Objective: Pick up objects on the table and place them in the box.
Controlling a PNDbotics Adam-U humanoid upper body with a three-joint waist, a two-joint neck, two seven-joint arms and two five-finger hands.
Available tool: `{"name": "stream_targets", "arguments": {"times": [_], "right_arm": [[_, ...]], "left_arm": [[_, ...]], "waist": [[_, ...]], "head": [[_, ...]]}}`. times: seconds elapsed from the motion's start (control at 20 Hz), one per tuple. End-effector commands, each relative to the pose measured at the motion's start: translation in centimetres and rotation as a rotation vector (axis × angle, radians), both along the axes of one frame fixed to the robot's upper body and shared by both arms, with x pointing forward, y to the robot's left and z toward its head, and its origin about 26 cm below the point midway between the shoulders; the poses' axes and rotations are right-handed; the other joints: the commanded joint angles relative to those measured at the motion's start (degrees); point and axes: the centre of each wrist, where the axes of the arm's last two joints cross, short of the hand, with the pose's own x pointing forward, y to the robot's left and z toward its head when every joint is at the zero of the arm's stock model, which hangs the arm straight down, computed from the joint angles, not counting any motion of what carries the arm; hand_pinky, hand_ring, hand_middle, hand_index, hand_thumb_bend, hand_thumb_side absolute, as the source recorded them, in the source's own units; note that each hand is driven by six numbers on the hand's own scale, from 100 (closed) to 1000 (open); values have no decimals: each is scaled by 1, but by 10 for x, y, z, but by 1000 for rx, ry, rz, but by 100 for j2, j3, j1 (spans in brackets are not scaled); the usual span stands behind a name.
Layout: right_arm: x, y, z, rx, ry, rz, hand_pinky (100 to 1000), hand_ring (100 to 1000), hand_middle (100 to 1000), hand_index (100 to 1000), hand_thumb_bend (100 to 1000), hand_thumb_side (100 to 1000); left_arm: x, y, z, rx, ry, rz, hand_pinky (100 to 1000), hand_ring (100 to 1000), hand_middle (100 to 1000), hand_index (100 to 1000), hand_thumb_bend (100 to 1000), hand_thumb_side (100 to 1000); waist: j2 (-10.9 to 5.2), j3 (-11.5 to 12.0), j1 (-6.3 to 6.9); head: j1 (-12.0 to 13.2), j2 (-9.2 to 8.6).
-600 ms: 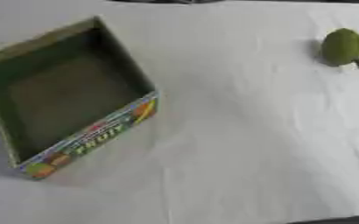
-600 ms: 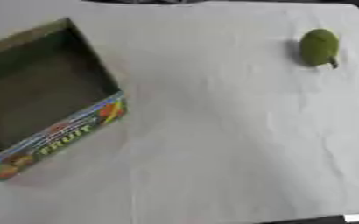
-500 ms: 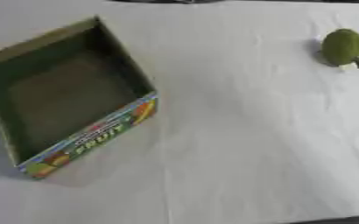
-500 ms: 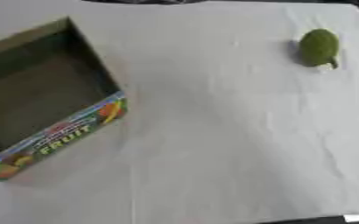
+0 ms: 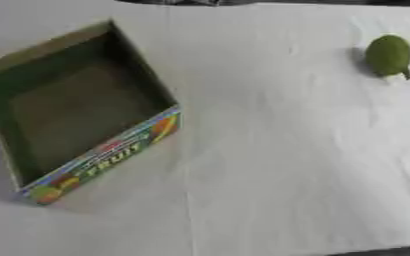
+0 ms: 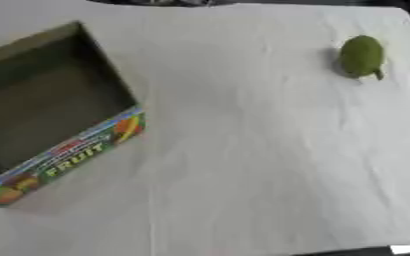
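Observation:
A green pear-shaped fruit (image 5: 389, 55) with a short stem lies on the white table at the far right. An open cardboard box (image 5: 112, 150) with a dark green inside and a colourful front panel reading FRUIT stands at the left, turned askew. Nothing shows inside the box. Neither of my hands appears in either view.
A white cloth covers the table (image 5: 270, 150), with creases across the middle. The table's front edge (image 6: 366, 250) shows at the bottom right, and its far edge runs along the top.

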Motion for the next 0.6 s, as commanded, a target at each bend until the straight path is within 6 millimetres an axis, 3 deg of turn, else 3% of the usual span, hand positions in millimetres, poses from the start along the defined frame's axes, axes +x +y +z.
{"name": "stream_targets", "arguments": {"times": [0.05, 0.3, 0.6], "right_arm": [[2, -29, 21, -29, 67, -57, 935, 1000, 845, 945, 100, 470], [10, -78, 26, -52, 231, -163, 958, 1000, 887, 972, 100, 470], [22, -99, 11, -233, 519, -191, 974, 1000, 916, 993, 100, 382]], "left_arm": [[-4, 3, 11, 41, -21, 9, 657, 727, 665, 837, 100, 591], [-3, 1, 11, 50, -14, -6, 656, 727, 665, 837, 100, 590], [-2, -2, 11, 57, -6, -24, 656, 727, 665, 834, 100, 590]], "waist": [[-141, 12, 20], [-161, 61, 22], [-179, 126, 13]], "head": [[16, 35], [-1, 29], [-53, 26]]}}
